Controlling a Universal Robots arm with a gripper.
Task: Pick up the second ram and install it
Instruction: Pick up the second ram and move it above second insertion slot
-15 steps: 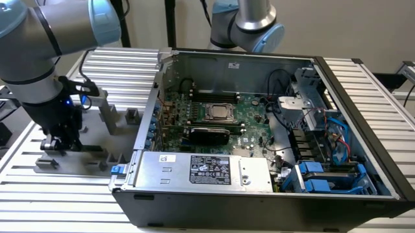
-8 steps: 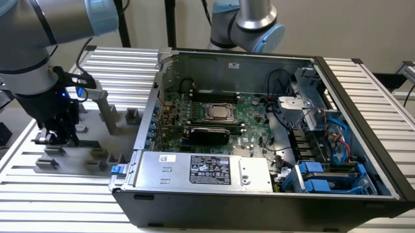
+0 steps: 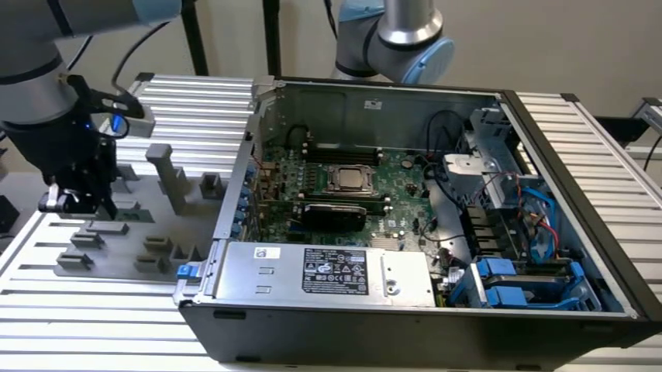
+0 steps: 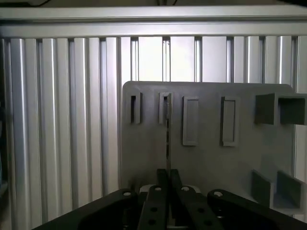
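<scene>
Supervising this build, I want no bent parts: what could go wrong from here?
The pincer looks shut on the thin second ram, so it might slip or tilt. Its far end lines up with a grey holder block and could snag there. The memory slots lie among crowded parts in the case, so a bump seems possible.

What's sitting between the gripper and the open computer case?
In the exterior view, the grey holder plate with its upright holder blocks lies between the gripper, shut on the second ram, and the computer case.
</scene>
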